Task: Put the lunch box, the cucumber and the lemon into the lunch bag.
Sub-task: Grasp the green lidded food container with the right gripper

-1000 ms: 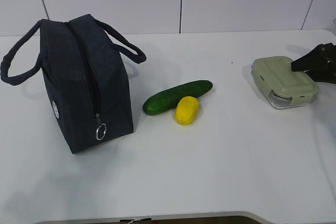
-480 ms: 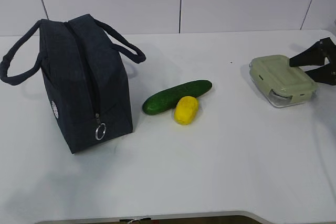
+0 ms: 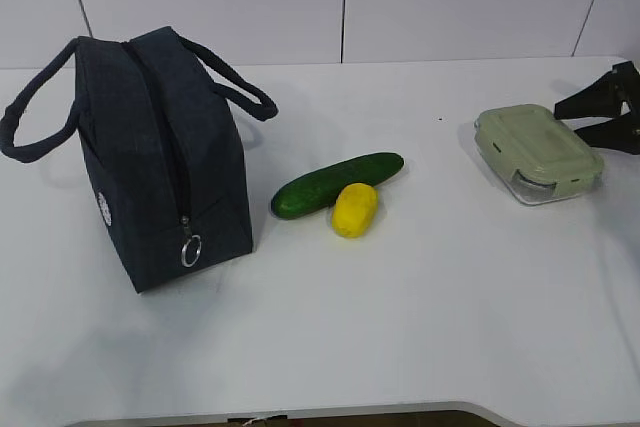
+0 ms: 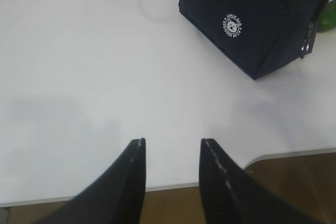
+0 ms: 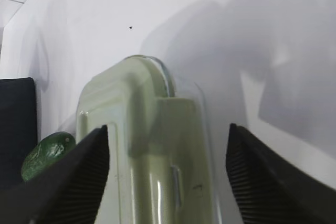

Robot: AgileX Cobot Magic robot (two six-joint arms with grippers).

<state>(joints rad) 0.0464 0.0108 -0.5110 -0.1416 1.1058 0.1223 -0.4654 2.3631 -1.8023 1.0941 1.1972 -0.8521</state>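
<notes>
Right wrist view shows the right end effector (image 5: 167,174) spread wide, its fingers flanking but not touching the sage-green-lidded clear lunch box (image 5: 144,145) on the white table (image 5: 157,14); centre it before squeezing evenly.

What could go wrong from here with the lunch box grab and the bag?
The right gripper straddles the lunch box with open jaws and little spare room; a finger may catch the lid and shove it. The lunch bag looks zipped shut, so nothing can go in yet. The left gripper is away from it.
</notes>
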